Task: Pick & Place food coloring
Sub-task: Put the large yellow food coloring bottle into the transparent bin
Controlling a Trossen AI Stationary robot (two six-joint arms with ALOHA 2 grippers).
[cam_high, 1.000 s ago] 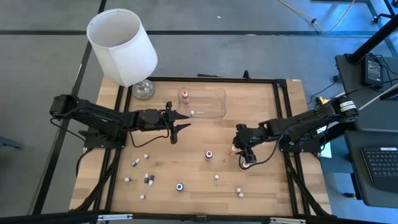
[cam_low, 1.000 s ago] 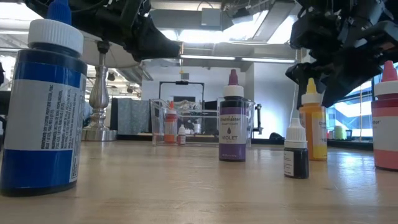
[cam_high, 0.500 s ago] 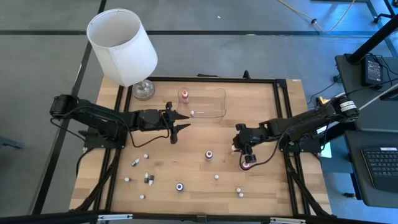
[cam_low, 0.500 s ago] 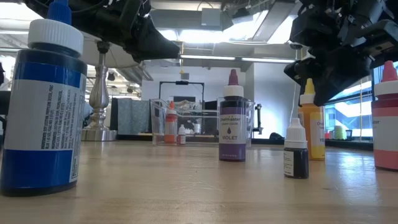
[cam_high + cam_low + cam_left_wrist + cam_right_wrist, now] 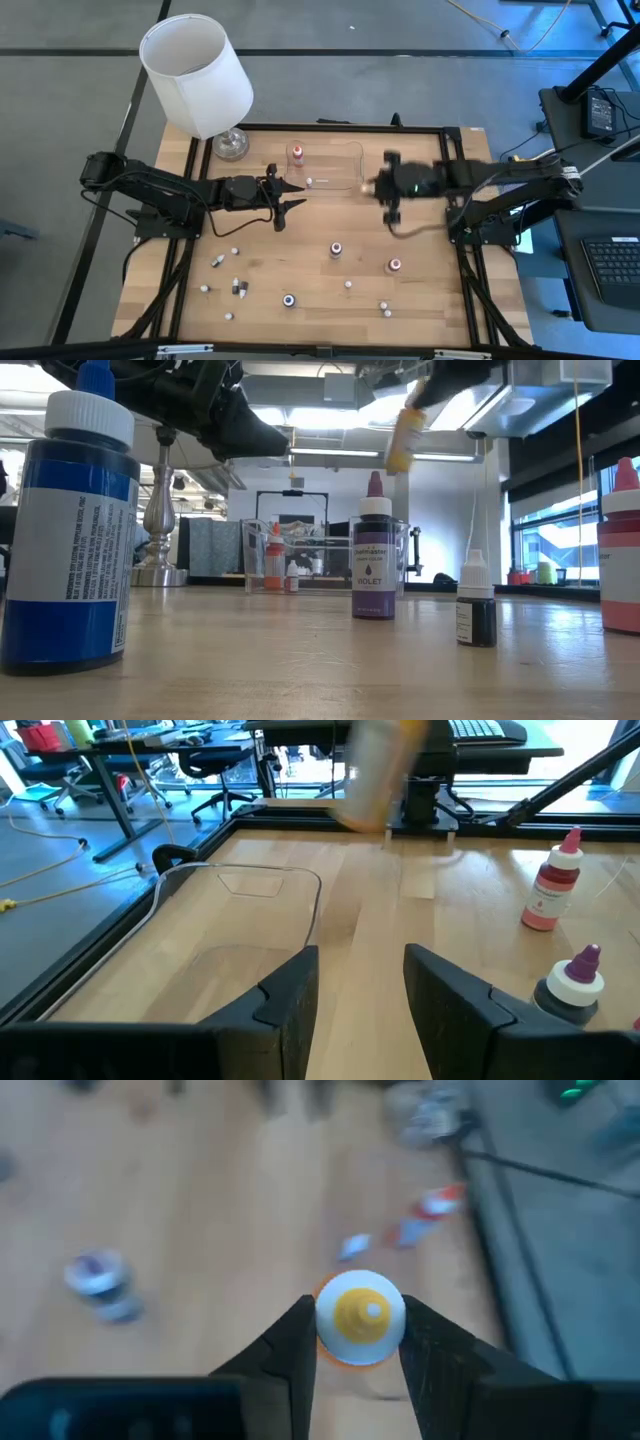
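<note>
My right gripper (image 5: 384, 187) is shut on an orange food coloring bottle (image 5: 405, 430) high above the table, beside the right end of the clear tray (image 5: 345, 150). The tray holds a red bottle (image 5: 297, 153) and a tiny whitish one (image 5: 309, 181). My left gripper (image 5: 292, 196) is open and empty, hovering by the tray's near left side. On the table stand a purple bottle (image 5: 336, 249), a red one (image 5: 394, 265), a blue one (image 5: 288, 299) and several tiny whitish ones. My right gripper pinches the orange bottle between its two fingers (image 5: 290, 1342), one on each side just below the white cap (image 5: 360, 1318). The fingers slant down to the left. The bottle hangs clear of the table, tilted in the low view.
A white-shaded lamp (image 5: 197, 75) with a glass base stands at the far left corner. A black frame (image 5: 450, 129) rims the table. Tiny bottles lie scattered at the near left (image 5: 218, 261) and near right (image 5: 385, 309). Bare wood lies between the tray and the purple bottle.
My right gripper has risen quickly from beside the red bottle and gone toward the table's far edge, up to the tray's right end. The orange bottle has gone with it, lifted clear of the table. The red bottle has stayed in place.
</note>
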